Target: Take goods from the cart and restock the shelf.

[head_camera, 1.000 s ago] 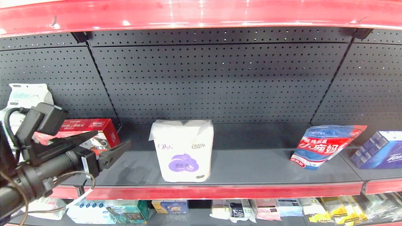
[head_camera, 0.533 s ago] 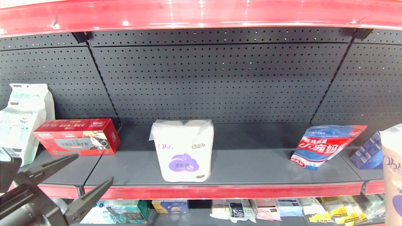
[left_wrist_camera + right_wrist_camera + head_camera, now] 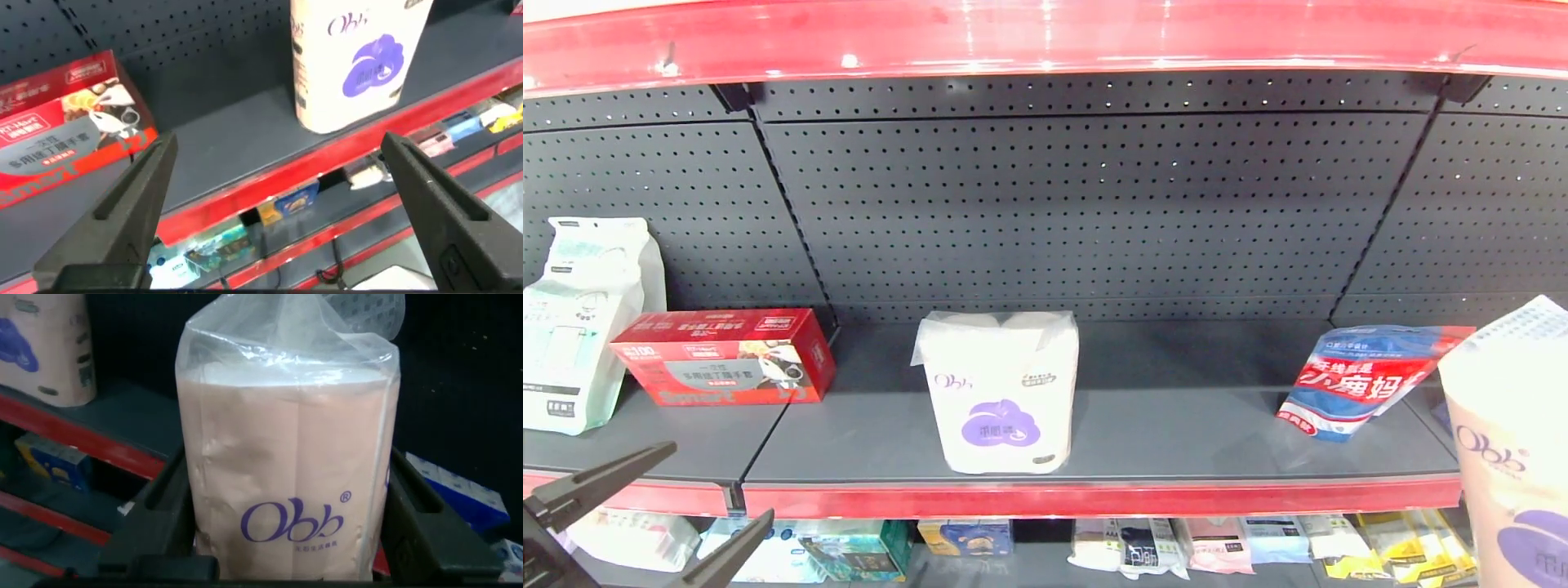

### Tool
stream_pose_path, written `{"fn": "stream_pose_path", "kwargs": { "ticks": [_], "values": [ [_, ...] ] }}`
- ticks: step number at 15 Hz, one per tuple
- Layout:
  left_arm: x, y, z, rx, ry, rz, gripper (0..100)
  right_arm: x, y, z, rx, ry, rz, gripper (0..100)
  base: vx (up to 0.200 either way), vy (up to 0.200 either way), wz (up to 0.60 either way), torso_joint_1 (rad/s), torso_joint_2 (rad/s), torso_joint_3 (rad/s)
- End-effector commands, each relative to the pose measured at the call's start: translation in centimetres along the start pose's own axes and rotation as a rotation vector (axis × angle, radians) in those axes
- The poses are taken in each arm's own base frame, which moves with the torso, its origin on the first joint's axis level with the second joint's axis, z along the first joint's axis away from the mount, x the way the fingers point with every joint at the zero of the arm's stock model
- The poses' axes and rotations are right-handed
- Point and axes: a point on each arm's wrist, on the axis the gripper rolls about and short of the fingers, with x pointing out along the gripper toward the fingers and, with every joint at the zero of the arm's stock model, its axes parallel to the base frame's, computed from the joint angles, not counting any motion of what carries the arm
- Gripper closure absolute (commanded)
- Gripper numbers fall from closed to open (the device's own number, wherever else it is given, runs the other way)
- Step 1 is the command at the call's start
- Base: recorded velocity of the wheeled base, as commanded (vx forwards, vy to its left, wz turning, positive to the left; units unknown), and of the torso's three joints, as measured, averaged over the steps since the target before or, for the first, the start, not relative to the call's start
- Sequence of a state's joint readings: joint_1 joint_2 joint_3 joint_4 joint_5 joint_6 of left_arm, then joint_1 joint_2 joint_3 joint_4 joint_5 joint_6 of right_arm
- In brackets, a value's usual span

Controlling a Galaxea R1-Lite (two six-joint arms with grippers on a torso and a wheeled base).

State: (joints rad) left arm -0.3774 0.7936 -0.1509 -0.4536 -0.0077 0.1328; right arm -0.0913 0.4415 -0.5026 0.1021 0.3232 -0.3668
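A white roll-paper pack with a purple logo (image 3: 1001, 392) stands upright near the front of the grey shelf board (image 3: 1176, 425); it is also in the left wrist view as the same pack (image 3: 355, 57). A second, matching pack (image 3: 1511, 441) is up at the far right, level with the shelf's front edge. My right gripper (image 3: 292, 461) is shut on this pack (image 3: 286, 482), one finger on each side. My left gripper (image 3: 721, 482) is open and empty at the lower left, in front of and below the shelf's red lip; the left wrist view shows the gripper (image 3: 279, 143) open.
On the shelf, a red box (image 3: 727, 355) and a white bag (image 3: 580, 318) stand at the left and a blue-red pouch (image 3: 1364, 380) leans at the right. Bare board lies on both sides of the middle pack. The upper red shelf edge (image 3: 1045, 33) overhangs. Small goods (image 3: 1127, 543) fill the shelf below.
My left gripper has drawn back and down from beside the red box to the lower left corner, still open. The pack in my right gripper has come up into view at the right.
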Motion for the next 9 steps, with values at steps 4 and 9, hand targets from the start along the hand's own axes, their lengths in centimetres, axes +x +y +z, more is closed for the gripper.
{"fn": "stream_pose_path", "kwargs": {
  "ticks": [4,9],
  "values": [
    [0.31,0.12,0.46,0.001,0.003,0.023,0,0.84,-0.33,0.56,-0.004,-0.034,0.164,100,0.0,0.0,0.0,0.0,0.0,0.0],
    [0.5,0.18,0.67,0.014,0.006,0.038,0,1.09,-0.48,0.9,-0.019,-0.038,0.179,100,0.0,0.0,0.0,0.0,0.0,0.0]
  ]
}}
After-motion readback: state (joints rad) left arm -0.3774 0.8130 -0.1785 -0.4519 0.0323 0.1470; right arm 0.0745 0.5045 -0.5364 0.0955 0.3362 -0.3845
